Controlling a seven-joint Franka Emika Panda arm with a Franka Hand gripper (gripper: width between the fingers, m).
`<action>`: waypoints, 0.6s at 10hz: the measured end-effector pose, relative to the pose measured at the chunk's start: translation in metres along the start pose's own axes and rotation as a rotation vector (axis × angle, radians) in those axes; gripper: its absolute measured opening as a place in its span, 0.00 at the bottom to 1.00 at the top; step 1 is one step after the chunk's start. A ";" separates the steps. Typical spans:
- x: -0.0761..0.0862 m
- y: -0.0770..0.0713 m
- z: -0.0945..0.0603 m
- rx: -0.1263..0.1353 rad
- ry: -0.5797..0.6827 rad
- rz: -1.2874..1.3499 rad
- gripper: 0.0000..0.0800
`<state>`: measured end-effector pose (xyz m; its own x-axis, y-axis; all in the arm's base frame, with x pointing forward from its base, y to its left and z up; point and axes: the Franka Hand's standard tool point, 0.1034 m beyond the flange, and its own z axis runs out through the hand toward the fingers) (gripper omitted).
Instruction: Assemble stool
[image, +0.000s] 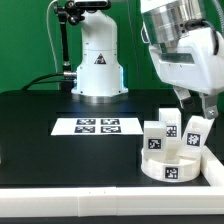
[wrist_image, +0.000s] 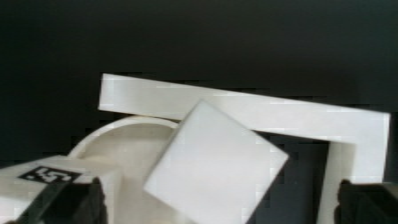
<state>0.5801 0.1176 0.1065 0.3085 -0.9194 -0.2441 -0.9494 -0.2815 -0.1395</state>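
Seat disc (image: 167, 166) sits on the black counter (image: 40, 140) at the exterior view's right, leg blocks (image: 160, 133) standing on or behind it, marker board (image: 98, 126) well to its left. Fingers (wrist_image: 54, 205) apart, straddling a tilted white leg (wrist_image: 214, 160); can't tell if they touch it.

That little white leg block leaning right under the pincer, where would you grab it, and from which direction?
Take the leg block by its upper end, across two opposite flat faces, coming straight down. It leans at a tilt with its top free, while the seat disc and neighbouring blocks crowd its base. The pincer hangs open above it.
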 end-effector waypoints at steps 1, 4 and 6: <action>-0.003 0.000 0.000 -0.017 0.022 -0.115 0.81; -0.013 -0.001 0.001 -0.048 0.037 -0.410 0.81; -0.010 0.000 0.002 -0.052 0.036 -0.534 0.81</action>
<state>0.5773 0.1278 0.1073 0.7478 -0.6532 -0.1192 -0.6630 -0.7248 -0.1872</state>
